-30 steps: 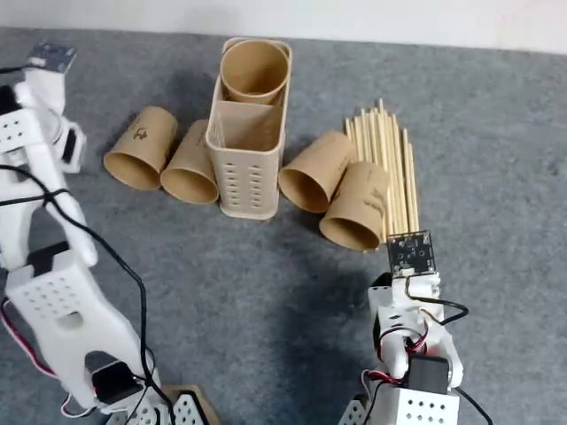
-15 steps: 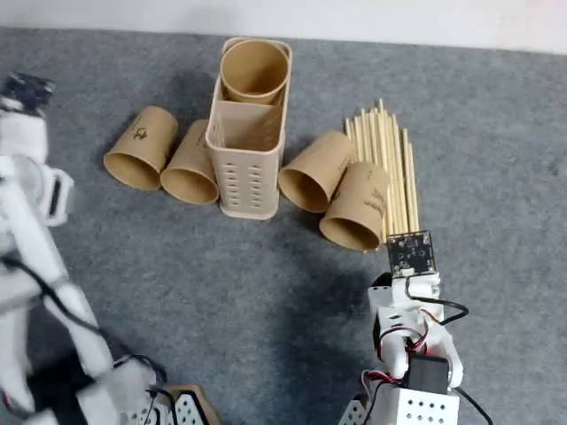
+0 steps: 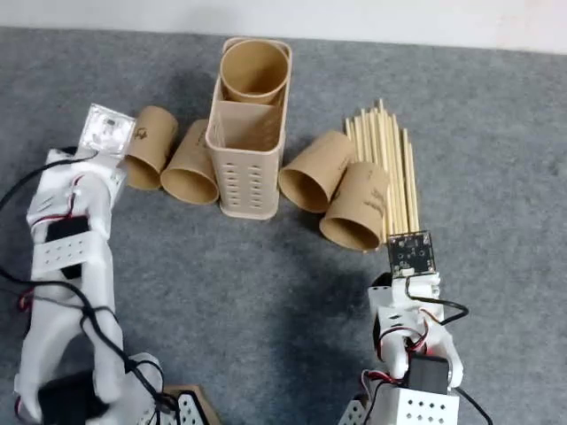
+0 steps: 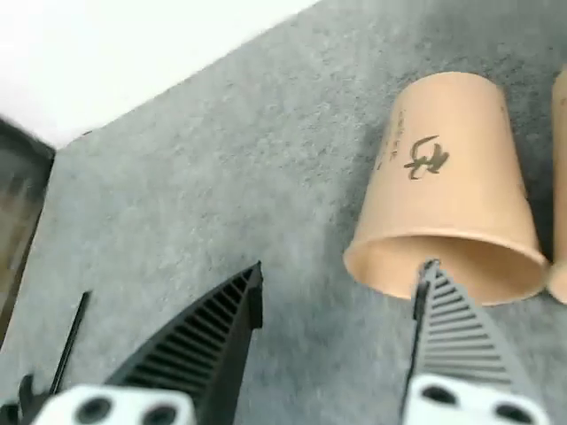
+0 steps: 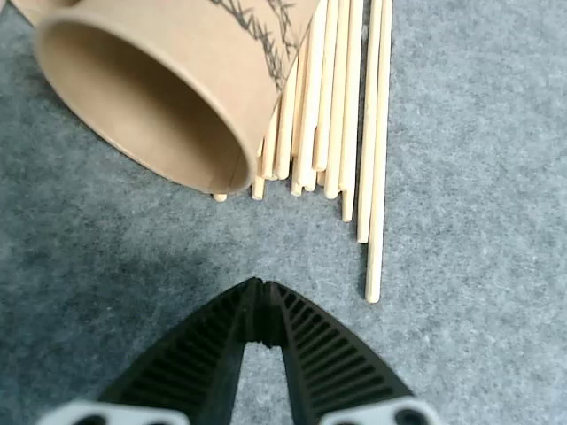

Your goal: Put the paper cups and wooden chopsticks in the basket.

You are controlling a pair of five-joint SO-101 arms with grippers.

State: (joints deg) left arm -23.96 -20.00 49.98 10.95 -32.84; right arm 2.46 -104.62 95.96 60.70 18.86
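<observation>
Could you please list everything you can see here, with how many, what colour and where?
basket: one, beige, upright mid-table, two compartments
standing cup: one, brown, in the basket's far compartment
lying cups: four, brown, on their sides, two left of the basket and two right of it
chopsticks: one bundle, pale wood, flat on the table right of the cups, the nearest cup overlapping them
table: one, grey, carpet-like surface
left claw: one, black, open, at the leftmost cup's rim
right claw: one, black, shut, just short of the chopsticks' near ends
</observation>
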